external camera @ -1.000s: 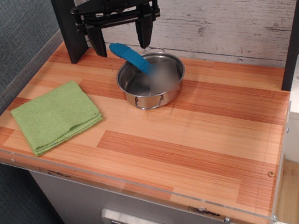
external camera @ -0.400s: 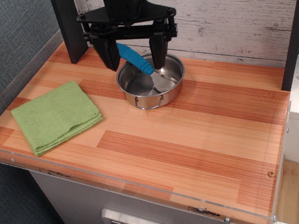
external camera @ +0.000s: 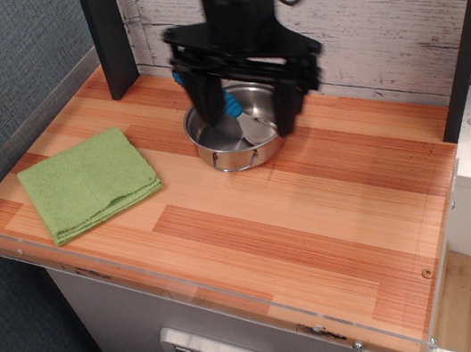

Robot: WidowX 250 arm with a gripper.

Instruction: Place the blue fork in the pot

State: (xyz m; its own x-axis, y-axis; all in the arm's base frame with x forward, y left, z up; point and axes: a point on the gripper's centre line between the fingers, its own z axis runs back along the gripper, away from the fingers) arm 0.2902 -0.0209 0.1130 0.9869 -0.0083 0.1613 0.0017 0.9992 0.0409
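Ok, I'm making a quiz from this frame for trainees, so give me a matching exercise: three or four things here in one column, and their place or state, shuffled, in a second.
Things:
1. blue fork
2. pot
3. green cloth
4. gripper

Places or states:
A. lies folded on the left part of the counter
B. hangs open over the pot, one finger on each side
C. leans in the pot, handle up over the back rim
D. stands near the back wall, mid-counter

Pairs: 1-C, 2-D, 3-A, 4-B

One view only, set high at the front. The wooden counter [external camera: 315, 217] is seen obliquely downward, wall behind, at moderate range.
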